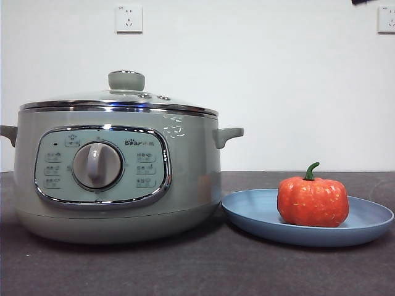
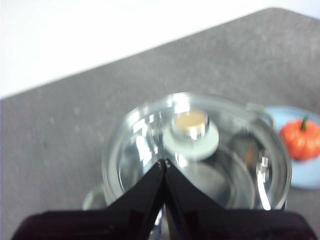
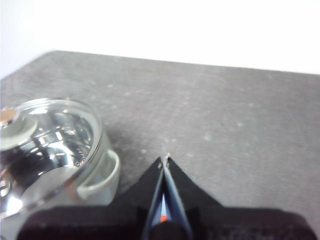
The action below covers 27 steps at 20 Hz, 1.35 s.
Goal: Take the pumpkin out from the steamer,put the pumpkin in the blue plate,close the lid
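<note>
One pumpkin [image 1: 312, 202] upright on blue plate [image 1: 259, 213], stem curling up. Lid [image 1: 126, 94] seated level on steamer [image 1: 117, 179]. Both tools, left [image 2: 164, 162] and right [image 3: 165, 159], clenched, holding nothing.

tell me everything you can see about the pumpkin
The pumpkin is small, orange-red and ribbed, with a glossy plastic look and a curved green stem pointing up. It sits upright on the blue plate, near the plate's middle. Only the plate touches it; no pincer is near it.
</note>
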{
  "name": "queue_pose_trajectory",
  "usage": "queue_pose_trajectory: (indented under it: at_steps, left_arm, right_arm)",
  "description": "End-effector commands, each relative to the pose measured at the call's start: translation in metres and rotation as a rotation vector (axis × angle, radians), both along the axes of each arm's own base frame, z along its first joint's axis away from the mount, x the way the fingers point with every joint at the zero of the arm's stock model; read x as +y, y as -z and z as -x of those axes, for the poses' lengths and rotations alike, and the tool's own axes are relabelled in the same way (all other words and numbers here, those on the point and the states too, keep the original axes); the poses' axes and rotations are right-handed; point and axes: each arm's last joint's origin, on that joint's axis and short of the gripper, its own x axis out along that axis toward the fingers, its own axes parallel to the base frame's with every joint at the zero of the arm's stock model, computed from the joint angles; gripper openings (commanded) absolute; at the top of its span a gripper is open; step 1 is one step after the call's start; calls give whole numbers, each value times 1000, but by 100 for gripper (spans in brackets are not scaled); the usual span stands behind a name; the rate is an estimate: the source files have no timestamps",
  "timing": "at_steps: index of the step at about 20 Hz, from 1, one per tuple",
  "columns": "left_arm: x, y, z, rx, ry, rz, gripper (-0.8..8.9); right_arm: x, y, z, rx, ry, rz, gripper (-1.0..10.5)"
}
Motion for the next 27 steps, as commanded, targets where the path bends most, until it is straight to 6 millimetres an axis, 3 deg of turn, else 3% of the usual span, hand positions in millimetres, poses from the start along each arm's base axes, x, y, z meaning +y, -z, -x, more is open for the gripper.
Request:
queue_pose_trajectory:
  at_steps: [1,5,22,24,27]
  left_arm:
    - [4,27,8,31,-16,27,-8]
    - [8,36,14,97,-43,64,-2]
    - [8,37,14,100,-36,39,-2]
    - [23,33,26,11,-91,7,-2]
    - [45,33,43,-141,-210,101,-2]
  right_arm:
    - [0,26,4,19,-4,-15,-8]
    - [-1,35,5,76,10,-18,1]
    - [-3,44,8,160,10,24,1]
    - [-3,44,9,164,9,26,1]
    - [-3,46,9,181,11,35,1]
